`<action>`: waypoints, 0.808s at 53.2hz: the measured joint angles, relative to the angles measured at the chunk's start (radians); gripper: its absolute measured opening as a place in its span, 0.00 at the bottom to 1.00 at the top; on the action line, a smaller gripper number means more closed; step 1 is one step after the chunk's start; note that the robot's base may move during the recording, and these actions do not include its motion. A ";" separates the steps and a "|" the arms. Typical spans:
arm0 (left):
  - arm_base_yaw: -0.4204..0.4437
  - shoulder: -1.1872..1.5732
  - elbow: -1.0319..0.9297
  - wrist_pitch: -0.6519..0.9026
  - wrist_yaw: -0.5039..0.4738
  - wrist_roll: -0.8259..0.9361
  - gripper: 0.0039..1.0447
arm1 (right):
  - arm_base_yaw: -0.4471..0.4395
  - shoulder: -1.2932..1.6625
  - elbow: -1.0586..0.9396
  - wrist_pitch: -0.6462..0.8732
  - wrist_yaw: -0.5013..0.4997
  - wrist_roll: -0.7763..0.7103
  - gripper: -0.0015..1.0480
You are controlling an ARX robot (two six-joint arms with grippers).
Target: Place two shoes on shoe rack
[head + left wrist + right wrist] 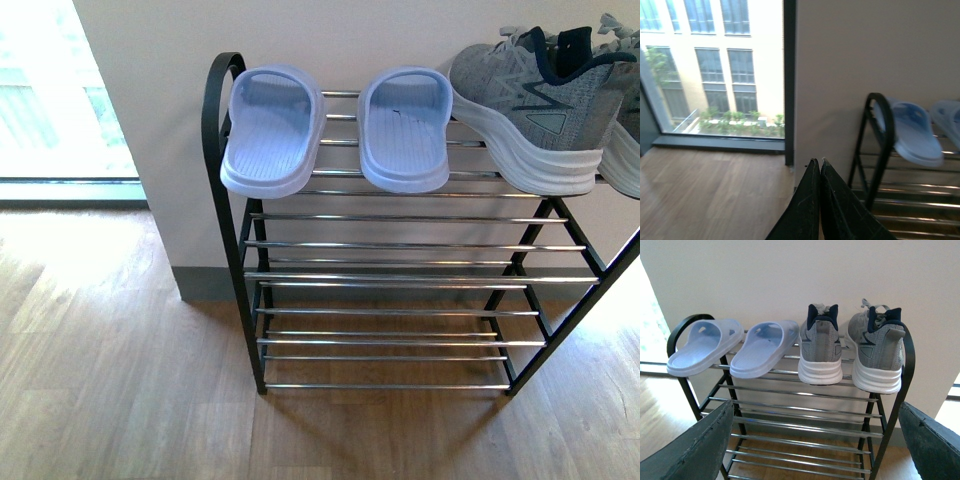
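1. Front view: the shoe rack is standing on a wood-grain plank floor against a plain pale wall. Its frame is thin black metal with a curved end loop, and shiny silver rods are running across in four tiers. On the top tier two pale blue rubbery slides are lying side by side, ribbed footbeds showing. Beside them one grey knit sneaker with a thick, wavy white sole and navy lining is resting on the rods; a sliver of a second sneaker is showing at the frame's edge. Neither arm is showing here.

2. Left wrist view: the left tool is hanging with its two dark, tapered fingers pressed tip to tip, gripping nothing. Behind it the rack's black loop and two blue slides are showing, slightly blurred, next to a tall window.

3. Right wrist view: the right tool is spreading wide, its two dark, rough-textured fingers sitting at opposite edges with nothing between them. Four pieces of footwear are lining the top tier: two blue slides, then two grey sneakers, heels outward, soles overhanging the front rod, the pair sitting just beside each other at the rack's end.
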 joint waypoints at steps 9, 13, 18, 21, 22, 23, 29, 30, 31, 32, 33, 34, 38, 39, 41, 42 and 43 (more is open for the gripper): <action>0.025 -0.036 -0.035 0.001 0.012 0.000 0.01 | 0.000 0.000 0.000 0.000 0.000 0.000 0.91; 0.026 -0.038 -0.047 0.000 0.013 0.000 0.01 | 0.000 0.000 0.000 0.000 0.000 0.000 0.91; 0.026 -0.040 -0.047 0.001 0.013 0.000 0.01 | 0.000 0.000 0.000 0.000 0.000 0.000 0.91; 0.026 -0.040 -0.047 0.001 0.012 0.001 0.01 | 0.000 0.000 0.000 0.000 0.000 0.000 0.91; 0.026 -0.040 -0.047 0.001 0.013 0.001 0.01 | 0.000 0.000 0.000 0.000 0.000 0.000 0.91; 0.026 -0.040 -0.047 0.001 0.013 0.000 0.01 | 0.000 0.000 0.000 0.000 0.000 0.000 0.91; 0.026 -0.040 -0.047 0.001 0.013 0.001 0.01 | 0.000 0.000 0.000 0.000 0.000 0.000 0.91; 0.026 -0.040 -0.047 0.001 0.012 0.001 0.01 | 0.000 0.000 0.000 0.000 0.000 0.000 0.91; 0.026 -0.040 -0.047 0.001 0.012 0.001 0.01 | 0.000 0.000 0.000 0.000 0.000 0.000 0.91; 0.026 -0.040 -0.047 0.001 0.012 0.000 0.01 | 0.000 0.000 0.000 0.000 0.000 0.000 0.91; 0.026 -0.040 -0.047 0.001 0.013 0.001 0.01 | 0.000 0.000 0.000 0.000 0.000 0.000 0.91; 0.026 -0.040 -0.047 0.001 0.013 0.001 0.01 | 0.000 0.000 0.000 0.000 0.000 0.000 0.91; 0.026 -0.040 -0.047 0.001 0.012 0.001 0.01 | 0.000 0.000 0.000 0.000 0.000 0.000 0.91; 0.026 -0.040 -0.047 0.001 0.012 0.000 0.01 | 0.000 0.000 0.000 0.000 0.000 0.000 0.91; 0.026 -0.040 -0.047 0.001 0.013 0.000 0.07 | 0.000 0.000 0.000 0.000 0.000 0.000 0.91; 0.026 -0.040 -0.047 0.001 0.013 0.000 0.09 | 0.000 0.000 0.000 0.000 0.000 0.000 0.91; 0.026 -0.040 -0.047 0.001 0.012 0.000 0.12 | 0.000 0.000 0.000 0.000 0.000 0.000 0.91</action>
